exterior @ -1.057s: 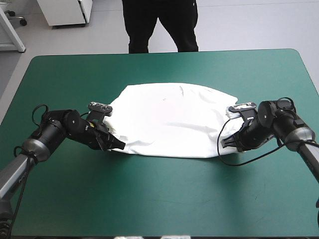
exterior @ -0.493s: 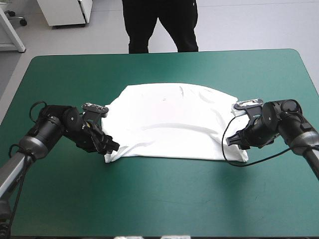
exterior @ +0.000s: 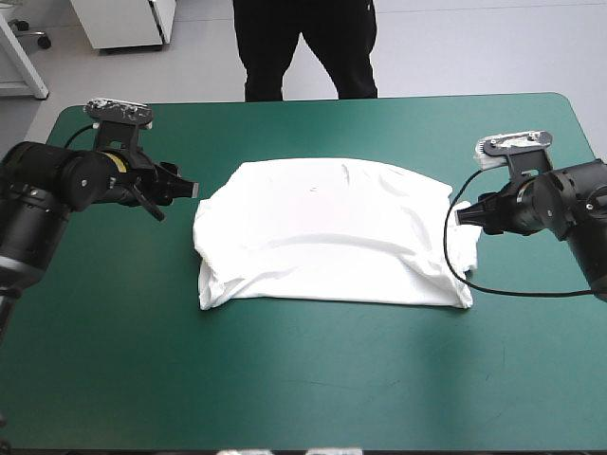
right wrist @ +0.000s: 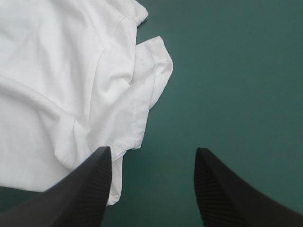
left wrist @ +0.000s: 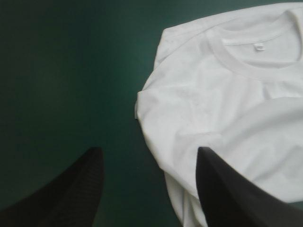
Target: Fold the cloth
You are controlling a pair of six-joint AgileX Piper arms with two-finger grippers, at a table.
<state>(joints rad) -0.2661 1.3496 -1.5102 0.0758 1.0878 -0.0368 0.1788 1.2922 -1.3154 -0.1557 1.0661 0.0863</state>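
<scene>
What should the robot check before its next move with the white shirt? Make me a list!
1. Left gripper open: ok.
2. Right gripper open: ok.
3. Nothing held by either gripper: ok.
4. T-shirt wholly on the table: ok.
5. T-shirt smooth: not ok, the sleeve by the right gripper is bunched.
6. Hidden layers lined up: cannot tell.
</scene>
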